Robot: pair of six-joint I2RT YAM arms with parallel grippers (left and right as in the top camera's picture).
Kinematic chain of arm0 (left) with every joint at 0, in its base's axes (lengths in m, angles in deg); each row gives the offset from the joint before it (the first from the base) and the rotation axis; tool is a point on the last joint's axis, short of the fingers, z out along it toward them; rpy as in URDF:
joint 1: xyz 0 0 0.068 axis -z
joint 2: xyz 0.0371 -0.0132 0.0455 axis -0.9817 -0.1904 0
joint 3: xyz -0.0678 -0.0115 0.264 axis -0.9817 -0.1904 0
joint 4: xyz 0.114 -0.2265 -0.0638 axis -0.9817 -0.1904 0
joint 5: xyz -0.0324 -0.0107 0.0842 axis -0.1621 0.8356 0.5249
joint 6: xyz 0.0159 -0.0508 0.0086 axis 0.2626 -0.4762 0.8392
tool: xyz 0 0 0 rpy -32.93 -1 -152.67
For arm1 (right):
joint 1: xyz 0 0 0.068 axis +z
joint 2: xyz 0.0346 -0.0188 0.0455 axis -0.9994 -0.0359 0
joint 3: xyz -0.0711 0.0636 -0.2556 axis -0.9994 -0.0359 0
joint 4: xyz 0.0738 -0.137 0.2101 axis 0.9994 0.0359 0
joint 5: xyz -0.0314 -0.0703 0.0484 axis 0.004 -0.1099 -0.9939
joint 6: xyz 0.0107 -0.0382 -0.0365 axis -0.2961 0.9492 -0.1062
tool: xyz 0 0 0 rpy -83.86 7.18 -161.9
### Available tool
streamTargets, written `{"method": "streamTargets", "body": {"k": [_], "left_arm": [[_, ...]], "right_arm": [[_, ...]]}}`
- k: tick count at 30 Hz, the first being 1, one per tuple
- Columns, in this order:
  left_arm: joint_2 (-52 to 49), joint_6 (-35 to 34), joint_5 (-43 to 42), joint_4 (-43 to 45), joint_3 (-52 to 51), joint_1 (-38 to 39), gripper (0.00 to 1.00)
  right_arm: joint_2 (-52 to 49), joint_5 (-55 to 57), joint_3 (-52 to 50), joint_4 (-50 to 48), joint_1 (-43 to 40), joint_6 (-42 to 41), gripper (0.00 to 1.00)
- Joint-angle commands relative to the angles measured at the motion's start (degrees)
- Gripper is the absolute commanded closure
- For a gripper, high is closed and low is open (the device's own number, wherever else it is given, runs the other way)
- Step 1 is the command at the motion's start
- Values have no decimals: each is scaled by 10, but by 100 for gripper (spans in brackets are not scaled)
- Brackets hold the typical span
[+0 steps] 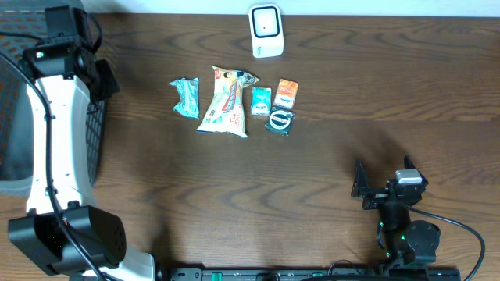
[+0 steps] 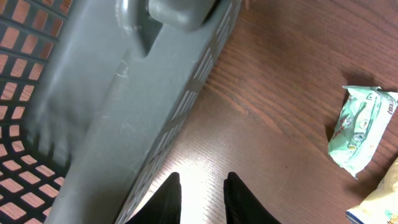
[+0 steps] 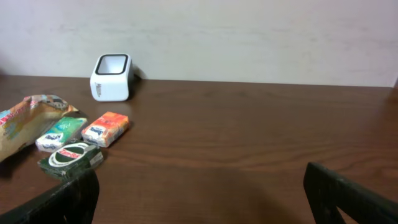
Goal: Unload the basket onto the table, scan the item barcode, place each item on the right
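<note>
Several small items lie in a row at the table's back middle: a teal packet (image 1: 186,97) (image 2: 357,127), a long snack bag (image 1: 225,101) (image 3: 22,124), a small green pack (image 1: 260,100) (image 3: 61,132), an orange pack (image 1: 286,94) (image 3: 106,129) and a dark green box (image 1: 280,121) (image 3: 70,159). Behind them stands the white barcode scanner (image 1: 266,31) (image 3: 112,76). My left gripper (image 1: 105,82) (image 2: 202,180) hovers by the basket's edge, left of the teal packet, its fingers a narrow gap apart with nothing between them. My right gripper (image 1: 362,187) (image 3: 199,174) stands wide open and empty at the front right.
A grey plastic basket (image 1: 94,148) (image 2: 112,93) with a lattice wall stands at the table's left edge, right beside my left gripper. A wall (image 3: 249,37) closes off the table's far side.
</note>
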Motion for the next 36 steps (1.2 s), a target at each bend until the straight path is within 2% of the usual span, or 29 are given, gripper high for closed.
{"method": "streamTargets", "body": {"k": [1, 8, 17, 20, 26, 31, 36], "left_arm": [[10, 5, 16, 7, 0, -7, 74], [23, 5, -28, 35, 0, -6, 62], [72, 6, -25, 25, 0, -11, 62], [67, 30, -25, 12, -1, -11, 62], [45, 33, -22, -1, -16, -12, 61], [42, 33, 36, 1, -15, -13, 60], [42, 26, 58, 2, -15, -17, 60]], "right_arm": [[3, 2, -1, 2, 5, 0, 1], [3, 2, -1, 2, 5, 0, 1], [3, 2, -1, 2, 5, 0, 1], [3, 2, -1, 2, 5, 0, 1], [3, 2, -1, 2, 5, 0, 1], [3, 2, -1, 2, 5, 0, 1], [3, 2, -1, 2, 5, 0, 1]]}}
